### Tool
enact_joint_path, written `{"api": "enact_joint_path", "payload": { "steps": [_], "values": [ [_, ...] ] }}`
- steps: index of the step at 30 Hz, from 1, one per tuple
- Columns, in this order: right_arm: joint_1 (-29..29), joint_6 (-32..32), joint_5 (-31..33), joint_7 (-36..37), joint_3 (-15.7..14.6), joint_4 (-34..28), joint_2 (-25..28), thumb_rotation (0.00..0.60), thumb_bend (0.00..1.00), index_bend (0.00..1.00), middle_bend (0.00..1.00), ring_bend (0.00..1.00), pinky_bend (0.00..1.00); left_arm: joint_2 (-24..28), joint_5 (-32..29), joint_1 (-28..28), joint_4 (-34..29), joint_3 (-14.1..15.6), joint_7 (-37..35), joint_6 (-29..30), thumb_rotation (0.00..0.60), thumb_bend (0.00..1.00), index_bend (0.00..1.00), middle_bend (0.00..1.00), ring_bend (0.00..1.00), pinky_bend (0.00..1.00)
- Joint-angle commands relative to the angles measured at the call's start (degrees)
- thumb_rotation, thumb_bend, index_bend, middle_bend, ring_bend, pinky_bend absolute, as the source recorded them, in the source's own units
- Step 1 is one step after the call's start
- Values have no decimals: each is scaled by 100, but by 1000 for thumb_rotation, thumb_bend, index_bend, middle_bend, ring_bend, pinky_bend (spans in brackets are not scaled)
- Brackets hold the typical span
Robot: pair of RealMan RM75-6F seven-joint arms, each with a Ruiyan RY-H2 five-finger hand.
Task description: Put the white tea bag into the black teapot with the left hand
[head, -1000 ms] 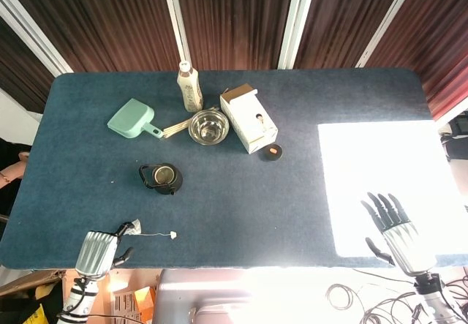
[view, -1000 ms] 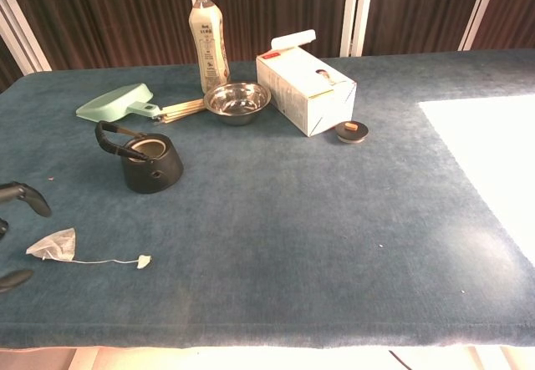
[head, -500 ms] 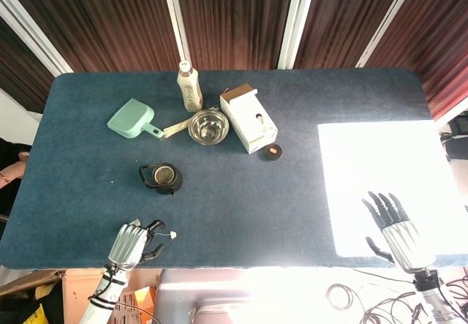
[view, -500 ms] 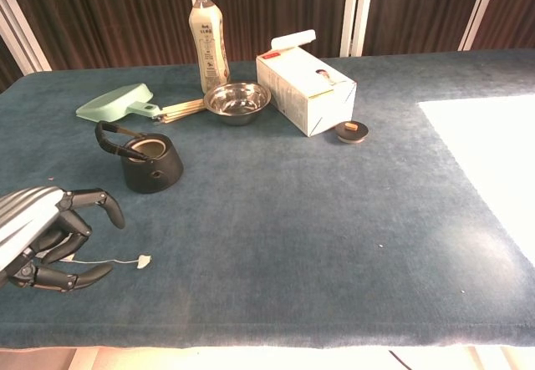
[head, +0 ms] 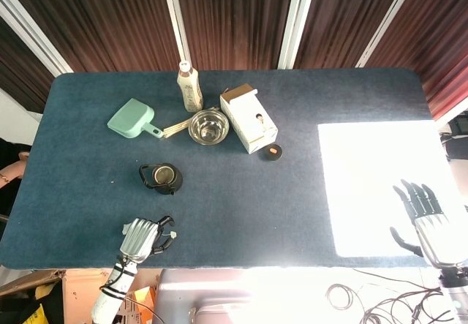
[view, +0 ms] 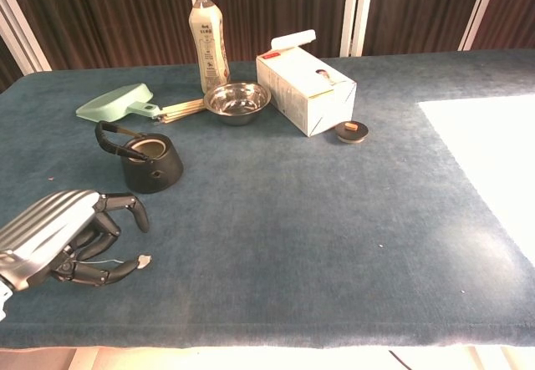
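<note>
The left hand (view: 63, 236) sits low at the near edge of the desk (head: 241, 207), knuckles up, fingers curled down over the spot where the tea bag lies. The bag itself is hidden beneath it, so I cannot tell whether the fingers have actually pinched it. Only its string runs out toward the right, ending in a small white tag (view: 144, 261) just past the fingertips.

Just beyond the hand stands the black teapot (view: 148, 162), lid off, upright, handle tipped back to the left; what it holds I cannot make out.

Farther back lie a green dustpan (head: 131, 118) to the left and, to the right, a bottle (head: 189, 86), a steel bowl (head: 208, 127) and a white carton (head: 249, 118).

The right hand (head: 430, 221) hangs over the far right of the desk, fingers spread, holding nothing.
</note>
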Motion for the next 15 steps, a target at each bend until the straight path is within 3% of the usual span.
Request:
{"api": "enact_joint_path", "payload": {
  "steps": [1, 5, 15],
  "values": [
    [12, -106, 30, -22, 19, -6, 8, 600, 300, 0, 0, 0, 0, -21, -3, 9, -29, 50, 64, -22, 600, 239, 496, 972, 1000, 1000],
    [31, -227, 45, -65, 31, -43, 24, 600, 299, 0, 0, 0, 0, -81, -61, -8, -4, 60, 211, -119, 600, 219, 496, 971, 1000, 1000],
    [-8, -319, 76, -100, 73, -110, 79, 600, 299, 0, 0, 0, 0, -223, -220, -80, 208, 24, 390, -344, 600, 278, 497, 971, 1000, 1000]
  ]
}}
